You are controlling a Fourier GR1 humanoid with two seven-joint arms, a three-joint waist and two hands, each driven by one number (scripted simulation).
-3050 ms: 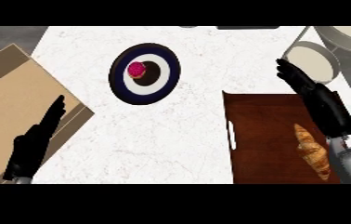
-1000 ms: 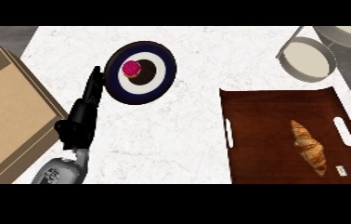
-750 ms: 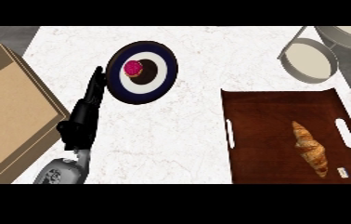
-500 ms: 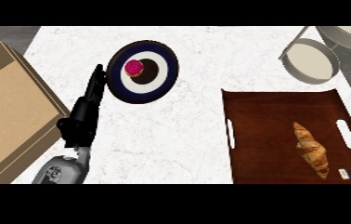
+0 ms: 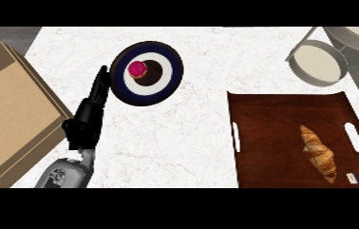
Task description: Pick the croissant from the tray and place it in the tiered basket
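Keeping left hand (image 5: 89,115) flat, fingers pressed together, beside plate (image 5: 167,83); pulling right hand out of view; leaving croissant (image 5: 319,152) untouched on tray (image 5: 273,114).

light: bright, even | shadows: faint at most | counter (image 5: 210,47): pale, evenly lit | tray (image 5: 273,128): dark

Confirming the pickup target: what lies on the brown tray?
The croissant lies on the tray, right of its middle. A tiny pale speck near the lower right corner is too small to identify. The croissant covers the spot beneath.
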